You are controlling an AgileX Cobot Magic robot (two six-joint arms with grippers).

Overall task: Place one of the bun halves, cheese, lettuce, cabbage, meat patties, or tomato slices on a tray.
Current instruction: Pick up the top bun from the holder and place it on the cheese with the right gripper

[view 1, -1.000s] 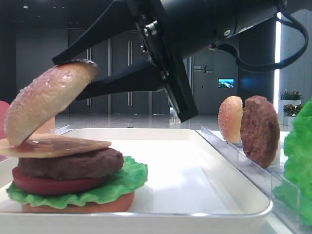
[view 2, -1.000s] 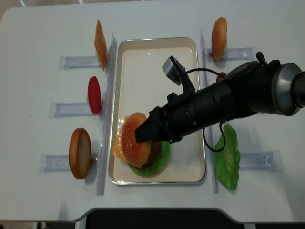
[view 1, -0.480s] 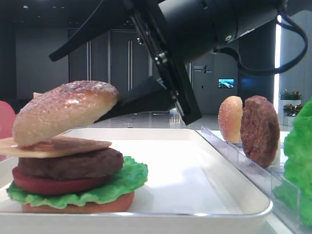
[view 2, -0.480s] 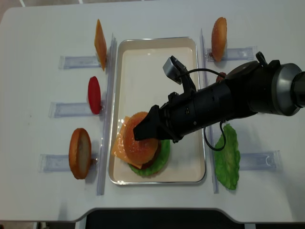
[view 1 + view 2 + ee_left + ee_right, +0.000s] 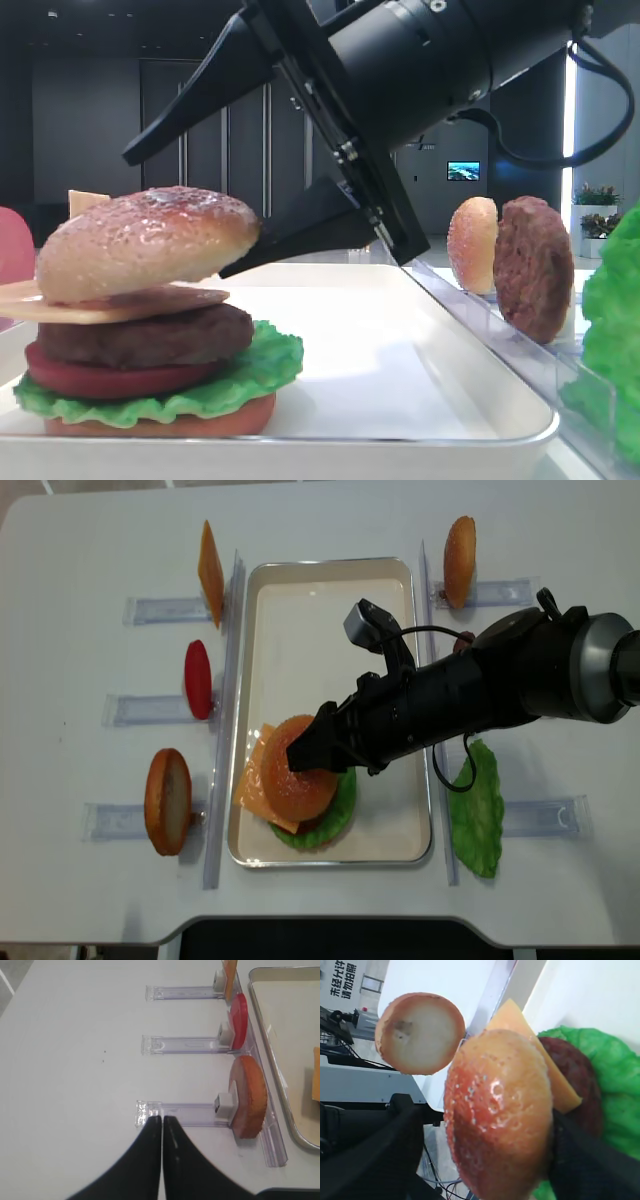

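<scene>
Bun top [image 5: 150, 240] sits lower left in the low side view, resting tilted on the cheese [image 5: 115, 303] of the stack on the tray [image 5: 430, 400]. Behind it, the right claw [image 5: 215, 210] stands spread, one finger above and one at its edge. Withdrawing straight back should avoid nudging it off. In the left wrist view, the left claw [image 5: 162, 1122] is pressed together over the surface [image 5: 75, 1060].

Glossy black arm [image 5: 500, 690], black cable [image 5: 455, 780]

Domed top bun half [image 5: 150, 240]: glossy golden-brown, pale speckles. Ruffled plastic lettuce leaf [image 5: 255, 375]: bright green. Rectangular rimmed tray [image 5: 420, 400]: white.
</scene>
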